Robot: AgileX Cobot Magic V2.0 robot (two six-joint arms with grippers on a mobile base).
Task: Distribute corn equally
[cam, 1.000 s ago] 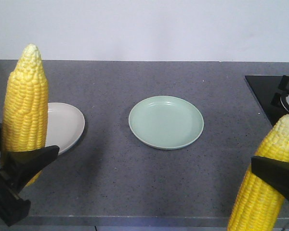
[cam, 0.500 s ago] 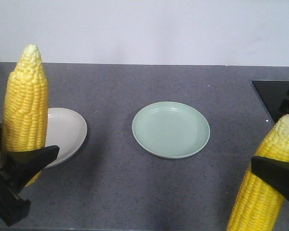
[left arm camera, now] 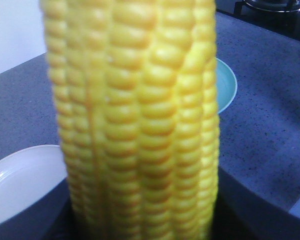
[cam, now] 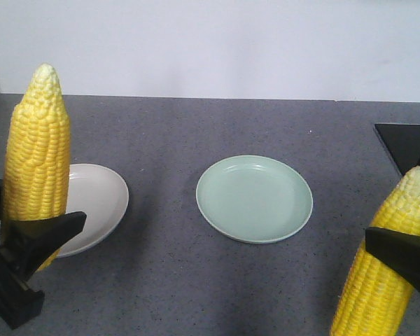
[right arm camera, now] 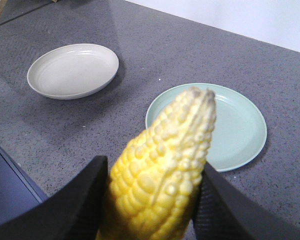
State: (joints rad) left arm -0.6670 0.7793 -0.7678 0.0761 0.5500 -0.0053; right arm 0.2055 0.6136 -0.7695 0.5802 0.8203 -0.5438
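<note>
1. Landmark for everything here is the green plate [cam: 255, 198], sitting mid-counter with nothing on it. A white plate [cam: 91, 208] is off to its left, also bare.
2. Only two cobs show up in these views, both held up off the counter. The left cob [cam: 36, 161] stands nearly upright, left of the green plate and partly in front of the white one. The right cob [cam: 386, 262] leans a bit, tip up, to the right of the green plate and nearer the camera.
3. Handling guess: these look stiff and fairly solid, not squishy. The kernel rows are bumpy, so grip should be decent, but a cob is round and tapered, so it could roll on a plate or slide out toward the thin tip. Thick lower half seems the spot to pinch, which is where the left one is held.
4. The left gripper [cam: 28, 241] is clamped around the lower part of its cob, dark fingers on either side.
5. The right gripper [right arm camera: 150, 200] is the same deal, only nearer the tip: fingers pressed against both flanks of its cob in the wrist view, no gap visible.
6. Neither cob touches a plate yet, so I'd say distribution is only starting.
</note>
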